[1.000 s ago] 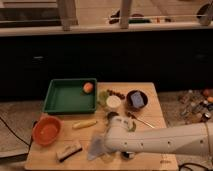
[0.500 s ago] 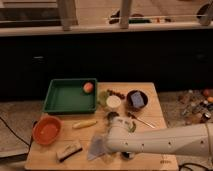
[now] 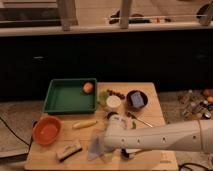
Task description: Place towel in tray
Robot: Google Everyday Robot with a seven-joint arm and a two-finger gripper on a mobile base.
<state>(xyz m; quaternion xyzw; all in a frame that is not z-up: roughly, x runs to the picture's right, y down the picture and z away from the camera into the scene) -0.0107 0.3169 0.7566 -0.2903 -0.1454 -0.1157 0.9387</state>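
A green tray (image 3: 70, 98) sits at the table's back left with an orange fruit (image 3: 88, 87) in its far right corner. A grey towel (image 3: 96, 148) lies crumpled near the table's front edge, right of the middle. My white arm reaches in from the right, and my gripper (image 3: 111, 145) is down at the towel's right side, touching or just over it. The arm's wrist covers the gripper's tips.
An orange bowl (image 3: 46, 130) stands at the front left. A brush (image 3: 69, 150) lies at the front edge. A banana (image 3: 85, 124) lies mid-table. A white cup (image 3: 113, 102), a dark bowl (image 3: 136, 99), and a spoon (image 3: 141, 120) stand to the right.
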